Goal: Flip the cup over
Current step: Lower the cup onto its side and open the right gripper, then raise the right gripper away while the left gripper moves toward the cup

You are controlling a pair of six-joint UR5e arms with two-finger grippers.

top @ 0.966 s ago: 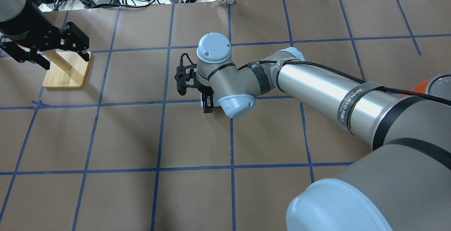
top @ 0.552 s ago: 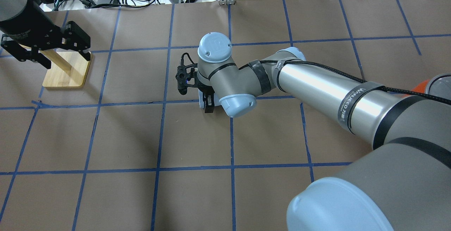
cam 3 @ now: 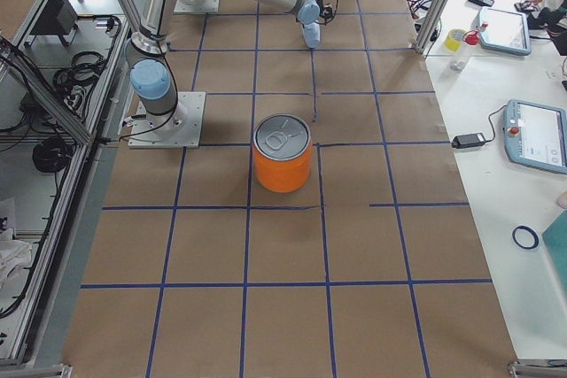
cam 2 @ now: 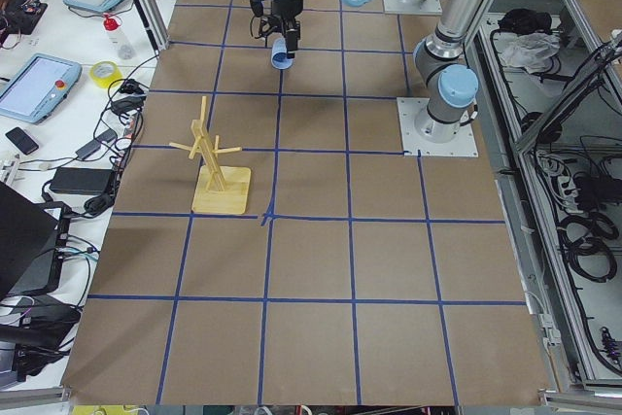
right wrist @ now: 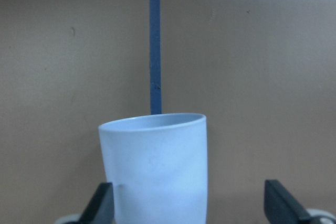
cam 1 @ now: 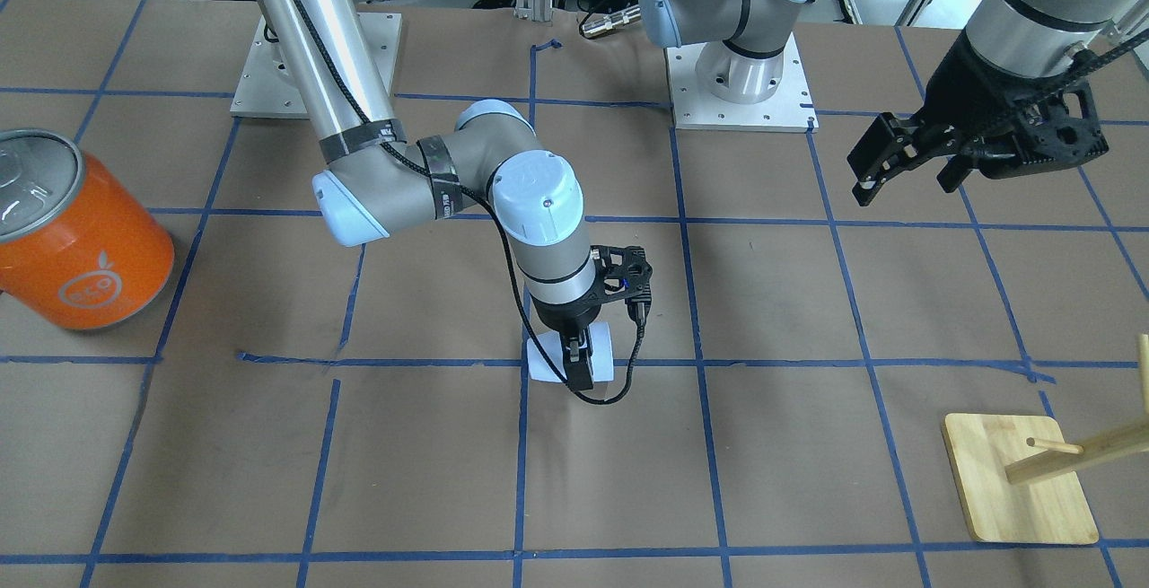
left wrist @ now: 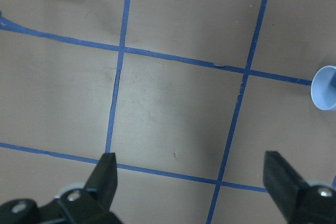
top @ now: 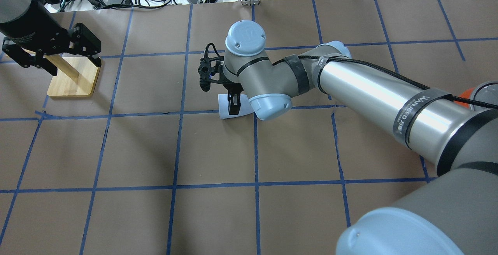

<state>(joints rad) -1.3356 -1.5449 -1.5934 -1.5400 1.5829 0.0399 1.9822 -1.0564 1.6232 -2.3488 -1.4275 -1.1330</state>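
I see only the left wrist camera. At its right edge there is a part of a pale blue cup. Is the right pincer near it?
Observer: Yes, the right pincer is around the cup.
Operator: Is it shut on the cup?
Observer: No, the right wrist view shows a clear gap between the cup and one finger.
Operator: What else is there that I do not see?
Observer: A large orange can, standing over on the robot's right.

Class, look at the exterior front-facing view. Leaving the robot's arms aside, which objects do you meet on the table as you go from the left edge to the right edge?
orange can → cup → wooden stand
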